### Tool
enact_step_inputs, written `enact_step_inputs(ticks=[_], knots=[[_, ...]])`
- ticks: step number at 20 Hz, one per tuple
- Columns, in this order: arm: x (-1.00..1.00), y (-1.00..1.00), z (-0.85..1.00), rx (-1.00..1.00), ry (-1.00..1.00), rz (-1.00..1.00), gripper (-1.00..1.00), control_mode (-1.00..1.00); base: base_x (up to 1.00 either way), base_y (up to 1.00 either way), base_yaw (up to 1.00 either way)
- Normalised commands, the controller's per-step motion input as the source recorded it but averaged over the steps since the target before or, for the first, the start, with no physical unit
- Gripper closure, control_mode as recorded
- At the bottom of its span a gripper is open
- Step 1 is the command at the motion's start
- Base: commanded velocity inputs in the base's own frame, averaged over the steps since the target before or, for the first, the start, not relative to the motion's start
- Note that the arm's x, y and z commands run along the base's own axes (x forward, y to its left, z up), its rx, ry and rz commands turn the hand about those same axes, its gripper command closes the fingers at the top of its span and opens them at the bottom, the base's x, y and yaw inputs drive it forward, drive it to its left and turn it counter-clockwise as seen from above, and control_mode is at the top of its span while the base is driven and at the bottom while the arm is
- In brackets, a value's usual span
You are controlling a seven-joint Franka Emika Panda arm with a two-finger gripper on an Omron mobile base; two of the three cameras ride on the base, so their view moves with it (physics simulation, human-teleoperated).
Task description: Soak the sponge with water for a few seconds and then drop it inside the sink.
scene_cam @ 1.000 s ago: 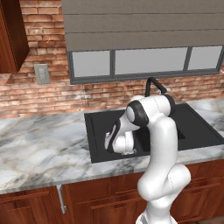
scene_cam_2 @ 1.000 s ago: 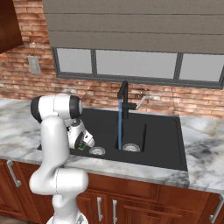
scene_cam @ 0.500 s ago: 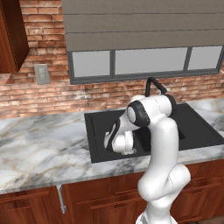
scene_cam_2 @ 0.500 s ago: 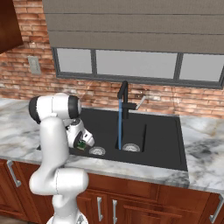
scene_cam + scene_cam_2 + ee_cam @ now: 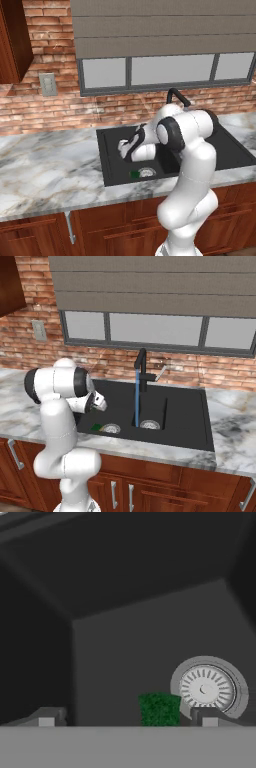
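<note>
Sponge (image 5: 159,709) lies on the floor of the sink (image 5: 185,406), green scrubbing face up, just beside the round silver drain (image 5: 206,688) of the larger basin and near that basin's front wall. From the left base view it shows as a small green patch (image 5: 134,174) next to the drain ring (image 5: 147,172), and from the right base view as a green and yellow sliver (image 5: 96,427) at the basin's front left corner. Nothing touches it.

The gripper (image 5: 125,718) hangs above the sponge inside the basin with its jaws spread wide and nothing between them; the two light grey fingertips (image 5: 46,717) stand well to either side of the green block in the hand view. That placement fits a release made low over the basin, so that the sponge lands inside and not on the marble tabletop (image 5: 45,170).

The water (image 5: 136,398) runs as a thin blue stream from the black faucet (image 5: 141,368) down toward the floor of the sink, well apart from the sponge, which sits off to the side of the stream. Judged from this, the dropping step looks done, with the tap left running. The arm (image 5: 187,150) bends over the front edge of the sink
</note>
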Motion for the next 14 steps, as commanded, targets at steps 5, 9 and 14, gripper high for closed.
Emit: enact_step_inputs(ticks=[5, 9, 14], knots=[[0.22, 0.00, 0.65, 0.00, 0.01, 0.11, -1.00, -1.00, 0.00, 0.00, 0.00], [0.13, 0.00, 0.70, 0.00, 0.13, 0.06, -1.00, -1.00, 0.00, 0.00, 0.00], [0.10, 0.00, 0.57, 0.00, 0.20, 0.03, -1.00, -1.00, 0.00, 0.00, 0.00]])
